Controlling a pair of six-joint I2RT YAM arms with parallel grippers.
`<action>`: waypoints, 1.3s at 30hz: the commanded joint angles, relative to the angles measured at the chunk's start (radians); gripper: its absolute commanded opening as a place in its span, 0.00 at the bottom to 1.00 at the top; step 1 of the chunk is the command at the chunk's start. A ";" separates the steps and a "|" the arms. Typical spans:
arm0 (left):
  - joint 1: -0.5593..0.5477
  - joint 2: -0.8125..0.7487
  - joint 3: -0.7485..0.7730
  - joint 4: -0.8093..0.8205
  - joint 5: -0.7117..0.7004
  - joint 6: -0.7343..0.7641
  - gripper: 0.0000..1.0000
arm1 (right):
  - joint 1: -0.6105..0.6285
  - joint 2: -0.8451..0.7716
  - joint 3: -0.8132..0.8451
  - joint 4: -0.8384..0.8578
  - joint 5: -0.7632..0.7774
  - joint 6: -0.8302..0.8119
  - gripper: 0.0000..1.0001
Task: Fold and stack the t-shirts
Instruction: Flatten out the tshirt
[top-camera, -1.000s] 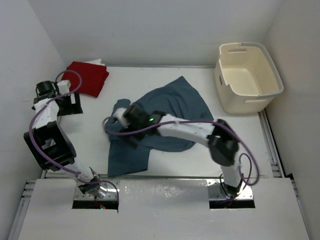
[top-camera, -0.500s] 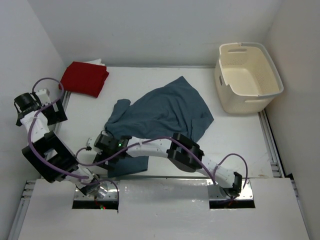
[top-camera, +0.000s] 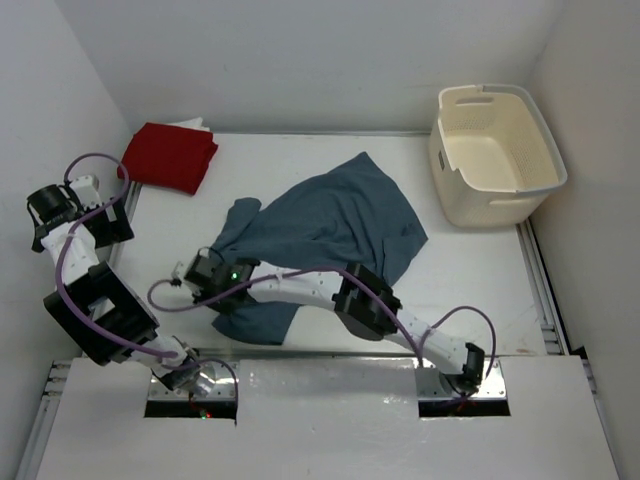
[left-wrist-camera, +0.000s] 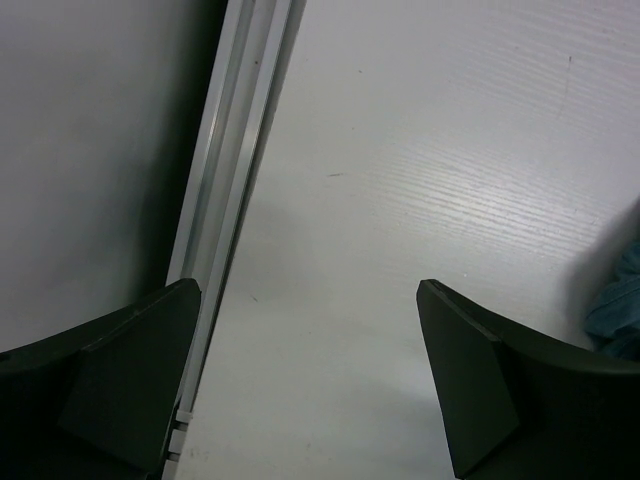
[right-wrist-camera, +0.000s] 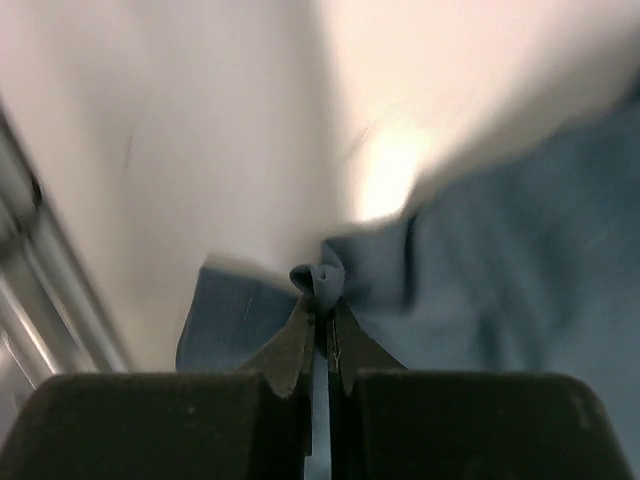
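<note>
Right gripper (right-wrist-camera: 322, 318): fingers pressed together, pinching fold of slate blue-grey t-shirt (top-camera: 330, 220), which lies crumpled at frame centre. Left gripper (left-wrist-camera: 308, 290): fingers spread wide above white table (left-wrist-camera: 420, 150). Folded red t-shirt (top-camera: 170, 155) upper left.

A white shirt (top-camera: 194, 124) shows only a corner behind the red shirt (top-camera: 170, 156). The right arm (top-camera: 300, 288) hides the near left part of the blue shirt (top-camera: 340, 215). The right wrist view is blurred, and the left wrist view's right edge cuts the blue shirt to a sliver
</note>
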 joint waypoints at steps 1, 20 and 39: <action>0.003 -0.001 0.044 0.061 0.022 -0.029 0.89 | -0.130 0.041 0.320 -0.005 -0.136 0.089 0.00; -0.472 0.312 0.694 0.017 0.083 -0.225 0.77 | -0.859 -1.054 -0.467 0.376 0.349 0.269 0.00; -1.124 0.545 0.682 0.073 0.129 0.073 0.80 | -0.861 -1.318 -1.254 0.346 0.125 0.389 0.00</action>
